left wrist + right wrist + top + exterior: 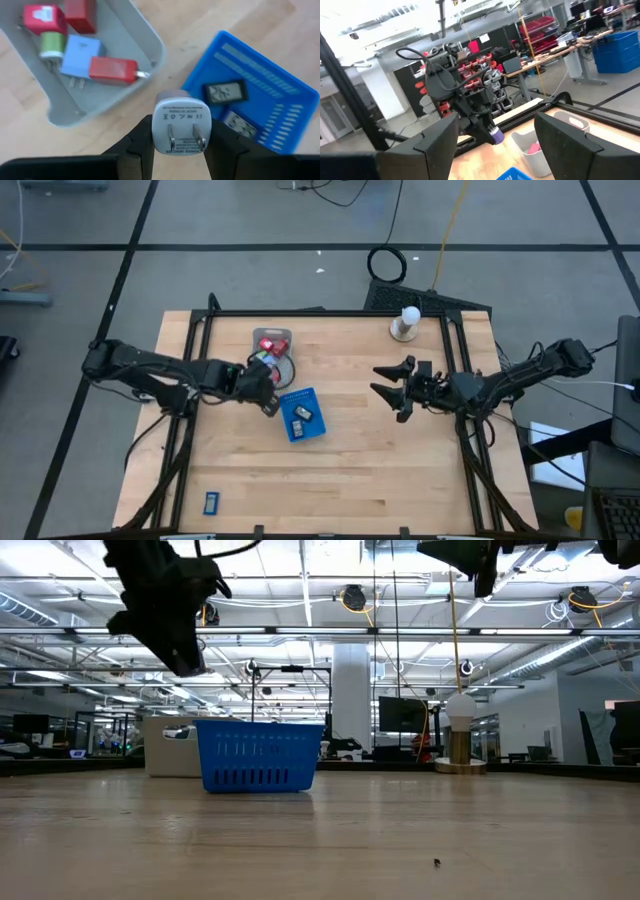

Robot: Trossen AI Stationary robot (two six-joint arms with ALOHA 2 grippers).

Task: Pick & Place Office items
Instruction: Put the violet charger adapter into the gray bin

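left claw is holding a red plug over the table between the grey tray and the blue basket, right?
Not red. The left wrist view shows the left claw shut on a white plug; the red ones lie in the grey tray. It is indeed between the tray and the blue basket.

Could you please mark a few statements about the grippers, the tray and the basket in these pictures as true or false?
1. The left gripper is shut on a white plug adapter. True.
2. The blue basket is empty. False: two small dark pieces lie in it.
3. The grey tray holds red, green and pale blue pieces. True.
4. The right gripper holds a red piece. False: it is open and holds nothing, hovering apart over the table's right half.
5. The white knob stands inside the grey tray. False: it stands on its round base by the table's far edge, well away from the tray.
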